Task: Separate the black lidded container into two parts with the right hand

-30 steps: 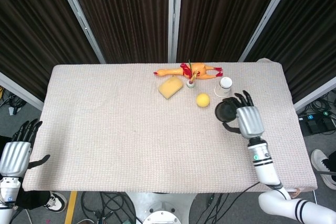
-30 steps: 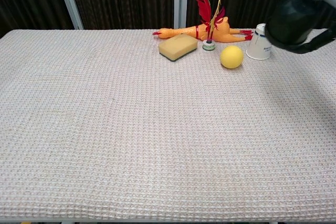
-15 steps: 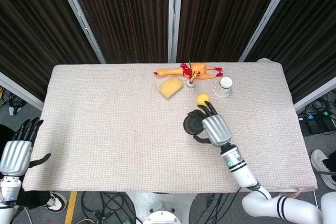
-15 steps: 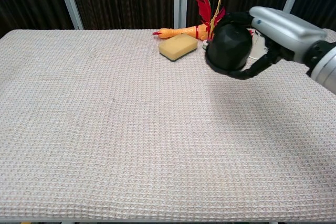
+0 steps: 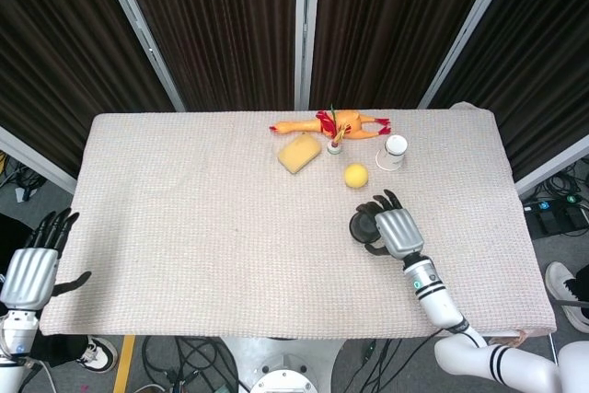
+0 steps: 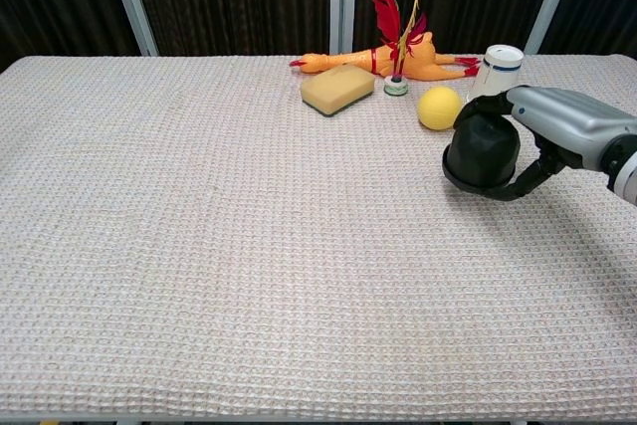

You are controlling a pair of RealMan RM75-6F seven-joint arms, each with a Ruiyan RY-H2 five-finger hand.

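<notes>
The black lidded container (image 6: 482, 152) (image 5: 364, 225) is a round dark pot, gripped from the side by my right hand (image 6: 557, 129) (image 5: 397, 231) at the right middle of the table. In the chest view it sits low, at or just above the cloth, and tilts slightly; I cannot tell whether it touches. No separate lid shows. My left hand (image 5: 35, 262) hangs off the table's left front corner, fingers apart and holding nothing.
At the back of the table (image 5: 184, 209) lie a rubber chicken (image 6: 398, 62), a yellow sponge (image 6: 337, 89), a small feathered shuttlecock (image 6: 396, 86), a yellow ball (image 6: 439, 107) and a white cup (image 6: 497, 67). The ball and cup stand just behind the container.
My right hand swung the container left toward the table's middle, then back right and down, ending low in front of the yellow ball. The left hand stayed put.
</notes>
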